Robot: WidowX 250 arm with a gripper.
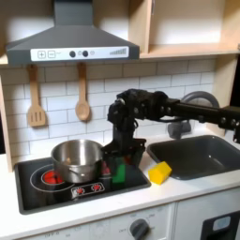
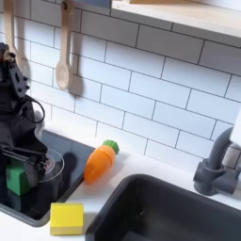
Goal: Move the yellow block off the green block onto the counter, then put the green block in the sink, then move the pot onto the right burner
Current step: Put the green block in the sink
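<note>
The green block [image 1: 119, 173] [image 2: 16, 179] sits on the black stove panel, near its front right in the first exterior view. My gripper [image 1: 122, 162] [image 2: 21, 162] hangs low right over it, its jaws open on either side of the block's top. The yellow block [image 1: 160, 172] [image 2: 66, 218] lies on the white counter [image 1: 192, 186] between stove and sink. The steel pot [image 1: 77, 159] stands on the burner at the first exterior view's left. The dark grey sink [image 1: 202, 155] [image 2: 174, 212] is at the right in both exterior views.
An orange carrot toy [image 2: 101, 162] lies on the counter behind the yellow block. The arched faucet [image 1: 202, 99] [image 2: 220, 168] rises behind the sink. Wooden utensils [image 1: 36, 103] hang on the tiled wall, and a hood [image 1: 70, 42] overhangs the stove.
</note>
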